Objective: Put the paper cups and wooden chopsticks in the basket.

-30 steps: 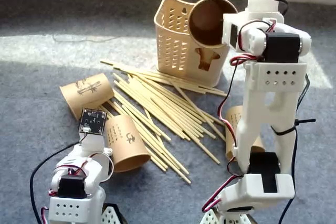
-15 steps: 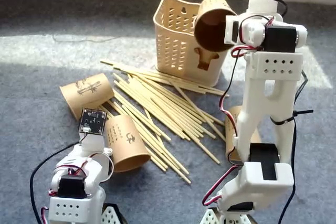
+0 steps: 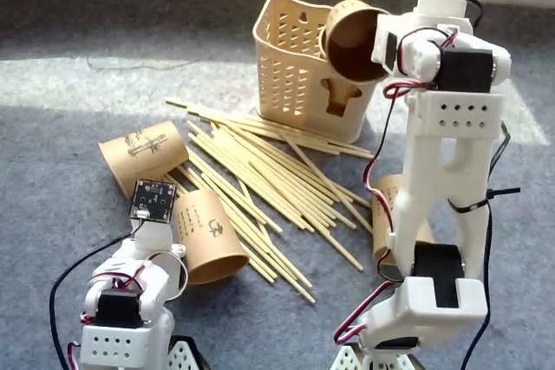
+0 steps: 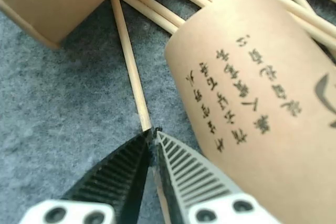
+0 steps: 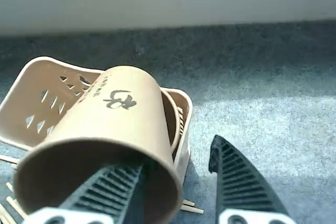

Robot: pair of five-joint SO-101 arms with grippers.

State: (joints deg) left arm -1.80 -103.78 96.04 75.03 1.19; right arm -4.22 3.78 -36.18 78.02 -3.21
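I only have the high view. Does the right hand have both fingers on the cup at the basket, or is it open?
Observer: The right hand is open. One finger sits inside the tilted cup and the other stands clear of its wall.
Operator: Where is its base end?
Observer: It is tipped over the rim of the basket, above the opening.
Operator: And the other arm?
Observer: The left hand is shut, with its tips at a chopstick beside a lying cup. I cannot tell whether it pinches the stick.
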